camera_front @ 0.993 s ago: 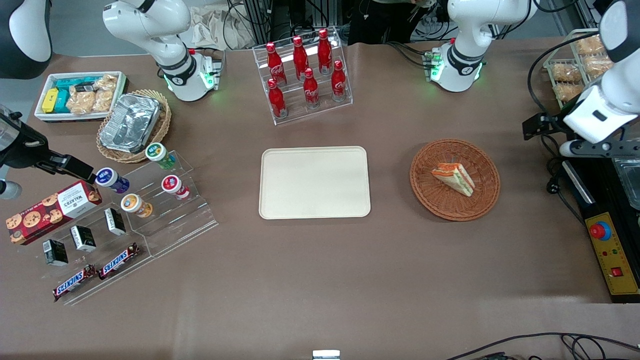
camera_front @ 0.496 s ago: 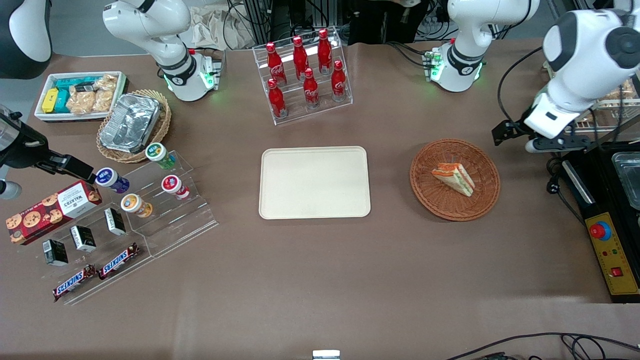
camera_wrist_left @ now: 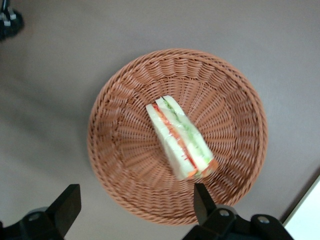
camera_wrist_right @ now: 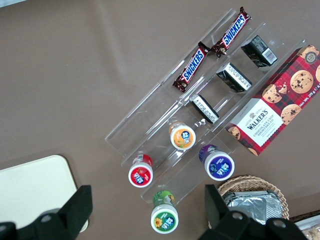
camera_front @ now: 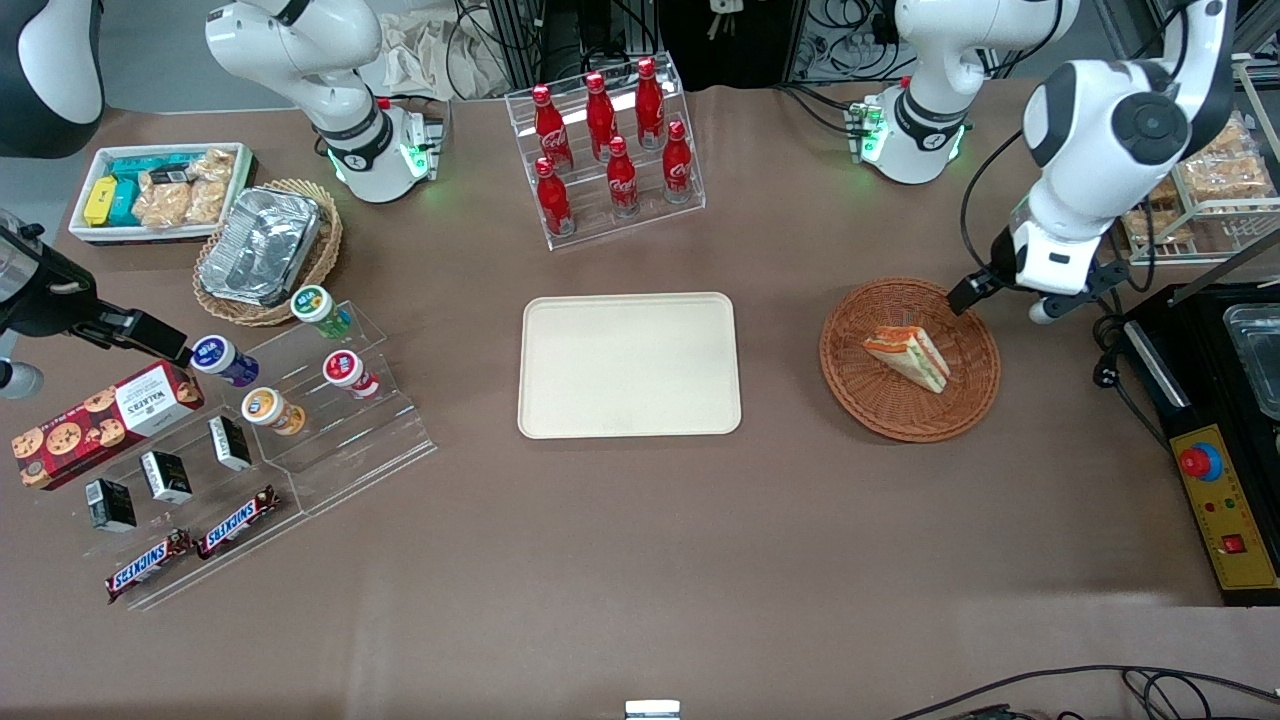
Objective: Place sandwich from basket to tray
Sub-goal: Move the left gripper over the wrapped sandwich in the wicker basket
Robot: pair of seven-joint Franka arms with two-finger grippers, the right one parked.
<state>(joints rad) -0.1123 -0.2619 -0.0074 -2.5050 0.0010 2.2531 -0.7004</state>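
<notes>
The sandwich (camera_front: 908, 357), a white bread wedge with red, orange and green layers, lies in the round reddish-brown wicker basket (camera_front: 885, 410). The cream tray (camera_front: 628, 365) lies flat beside the basket, toward the parked arm's end of the table, with nothing on it. My left gripper (camera_front: 1003, 300) hangs above the basket's rim on the side toward the working arm's end, farther from the front camera than the sandwich. It is open and empty. In the left wrist view the sandwich (camera_wrist_left: 181, 145) lies in the basket (camera_wrist_left: 125, 165), just ahead of the spread fingers (camera_wrist_left: 202, 202) of the gripper (camera_wrist_left: 135, 210).
An acrylic rack of red cola bottles (camera_front: 608, 150) stands farther from the camera than the tray. A black control box with a red button (camera_front: 1215, 490) and a wire rack of bagged pastries (camera_front: 1215, 175) sit at the working arm's end. Snack stands (camera_front: 290, 420) are at the parked arm's end.
The left arm has swung in from the working arm's end of the table, and its gripper now hangs over the basket's rim. The sandwich, basket and tray have not moved.
</notes>
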